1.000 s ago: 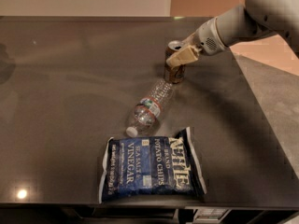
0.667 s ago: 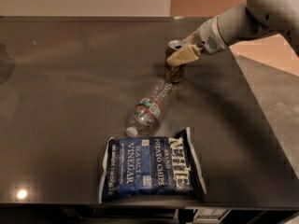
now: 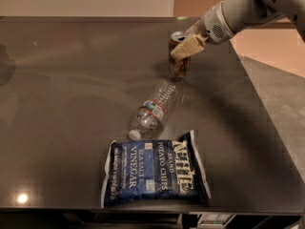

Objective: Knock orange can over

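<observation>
**Can upright, gripper on it: the knock is not yet done**

The orange can [image 3: 180, 67] is held upright, or very nearly so, just above the far right part of the dark table [image 3: 71, 80]. The task is therefore not complete; no part of the can's side lies on the surface. The gripper [image 3: 187, 46] is at the can's upper half, coming in from the right on the pale arm [image 3: 238, 13], with 1 tan pad across the front of the can just below its silver rim. The gripper is pinching the can. What remains, as I judge it, is the tipping itself: tilting the held can over and setting it down on its side.

2 other things lie on the table. A clear water bottle [image 3: 153, 109] lies on its side just near-left of the can, its base pointing at the can and its white cap toward the near edge; whether base and can touch is unclear. A blue chip bag [image 3: 155, 173] lies flat at the near edge, just on the near side of the bottle's cap.

The bottle is the likely obstacle: a can tipped near-left would land on it. The table's right edge is also near.
</observation>
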Robot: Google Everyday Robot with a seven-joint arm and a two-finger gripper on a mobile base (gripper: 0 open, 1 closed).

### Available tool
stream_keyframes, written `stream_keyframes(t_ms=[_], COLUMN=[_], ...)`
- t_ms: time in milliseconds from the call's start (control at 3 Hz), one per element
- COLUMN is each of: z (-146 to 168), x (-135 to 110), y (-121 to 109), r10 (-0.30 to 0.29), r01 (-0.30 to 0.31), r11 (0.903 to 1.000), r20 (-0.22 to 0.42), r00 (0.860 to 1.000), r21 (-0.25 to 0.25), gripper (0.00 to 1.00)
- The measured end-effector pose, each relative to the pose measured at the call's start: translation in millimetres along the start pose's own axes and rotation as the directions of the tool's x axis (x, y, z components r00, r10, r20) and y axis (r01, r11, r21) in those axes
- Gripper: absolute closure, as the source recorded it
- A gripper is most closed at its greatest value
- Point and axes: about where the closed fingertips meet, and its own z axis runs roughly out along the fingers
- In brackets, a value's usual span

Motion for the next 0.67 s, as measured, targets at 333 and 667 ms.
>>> stream_keyframes(t_ms=[333,667], z=[-2.6,0.7], x=[-13.8,-23.7], y=[4.2,11.0], r10=[-0.093,-0.183], r01=[0.091,0.176], r11=[0.9956,0.9828], r20=[-0.074,-0.144], r00=[0.993,0.973], r21=[-0.019,-0.055], gripper=[1.00,1.00])
